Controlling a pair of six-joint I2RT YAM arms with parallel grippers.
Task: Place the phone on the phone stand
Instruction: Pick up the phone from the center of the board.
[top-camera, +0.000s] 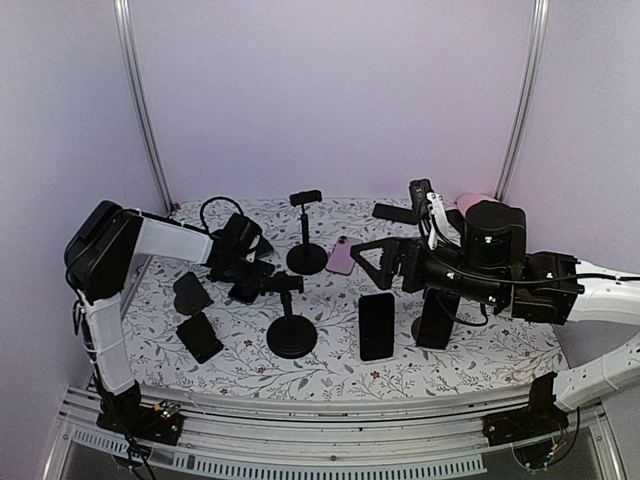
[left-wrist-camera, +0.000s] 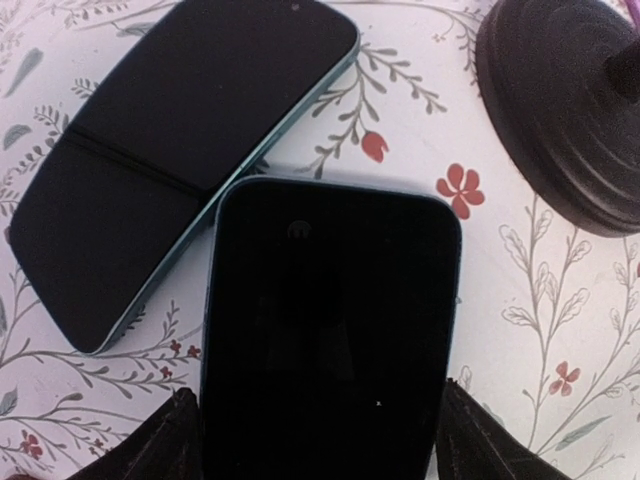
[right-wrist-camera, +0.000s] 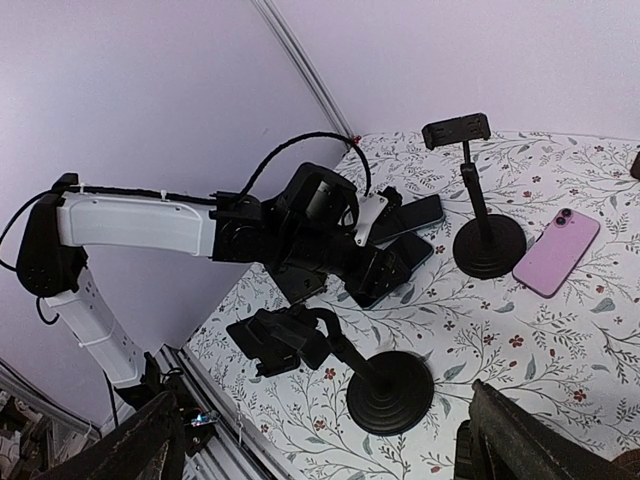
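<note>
- Progress: early. The phone (left-wrist-camera: 330, 330) lies flat, screen up, on the left part of the bench (top-camera: 480, 355). No phone is on either stand yet.
- Left gripper (left-wrist-camera: 318, 420): lowered over the phone with its jaws wide, one finger (left-wrist-camera: 165, 440) at each long edge. They most likely already bear on it.
- Right gripper (top-camera: 372, 262): jaws fully apart and holding nothing, hanging above the middle of the bench.
- Remaining, by judgement: finish closing on the phone, lift it, carry it to a cradle and seat it there.
- Near stand (top-camera: 291, 325): just right of the phone, cradle unoccupied, and probably the target. Its base (left-wrist-camera: 565, 100) sits close to the grasp.
- Far stand (top-camera: 306, 235): also unoccupied, with a pink phone (top-camera: 341, 256) beside it.
- Obstacles: a second dark phone (left-wrist-camera: 180, 160) lies just beside one corner of the phone and could be nudged. A black phone (top-camera: 376, 325) lies right of the near stand.
</note>
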